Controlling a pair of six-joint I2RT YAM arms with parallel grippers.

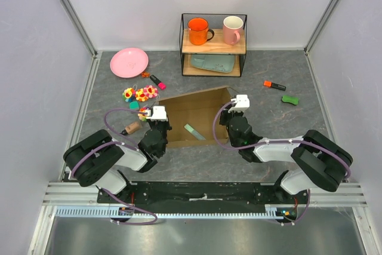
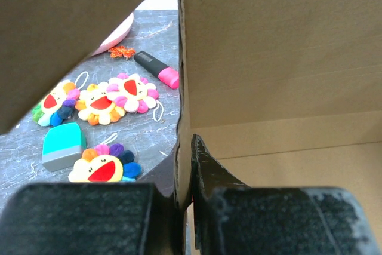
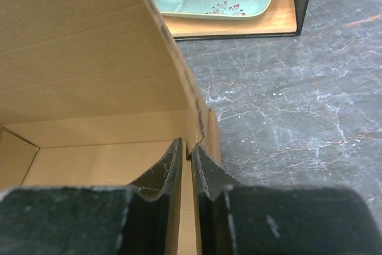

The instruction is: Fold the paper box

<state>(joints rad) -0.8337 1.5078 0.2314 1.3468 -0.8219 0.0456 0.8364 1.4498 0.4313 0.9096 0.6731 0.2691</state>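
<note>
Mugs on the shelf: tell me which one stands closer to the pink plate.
The orange mug, at the left end of the top shelf; the pink mug stands at the right end, farther from the pink plate.

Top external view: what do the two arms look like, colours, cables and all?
Both the left arm and right arm have bulky black joint housings and white link shells. A purple cable loops along each to a white wrist camera block. The fingers are black, rough and scuffed.
</note>
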